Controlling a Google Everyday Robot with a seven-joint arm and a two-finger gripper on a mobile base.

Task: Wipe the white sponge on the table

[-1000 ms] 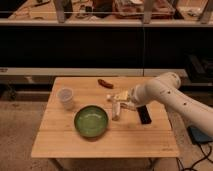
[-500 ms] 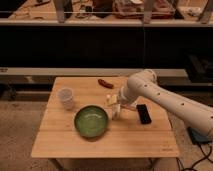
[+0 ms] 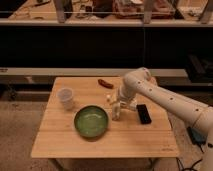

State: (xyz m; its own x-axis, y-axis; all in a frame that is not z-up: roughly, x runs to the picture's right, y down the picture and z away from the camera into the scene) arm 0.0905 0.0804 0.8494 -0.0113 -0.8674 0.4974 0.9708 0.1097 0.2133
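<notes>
Wood table (image 3: pixel 60 140) unchanged; arm (image 3: pixel 165 97) has swung left, gripper (image 3: pixel 116 112) open, empty, beside what seems the white sponge (image 3: pixel 110 98).

Your desk (image 3: pixel 140 140) is pale, matt planked wood; the green bowl (image 3: pixel 91 121) shines glossy, the cup (image 3: pixel 65 98) looks translucent plastic. Yellowish jaws hang just beside the bowl.

I see the gripper (image 3: pixel 116 107) over the table (image 3: pixel 65 145). Behind the jaws: a dark, full-width bench (image 3: pixel 75 47) with a grey ledge (image 3: pixel 50 71). Below them: speckled floor (image 3: pixel 20 125). Lighting: dim, warm.
</notes>
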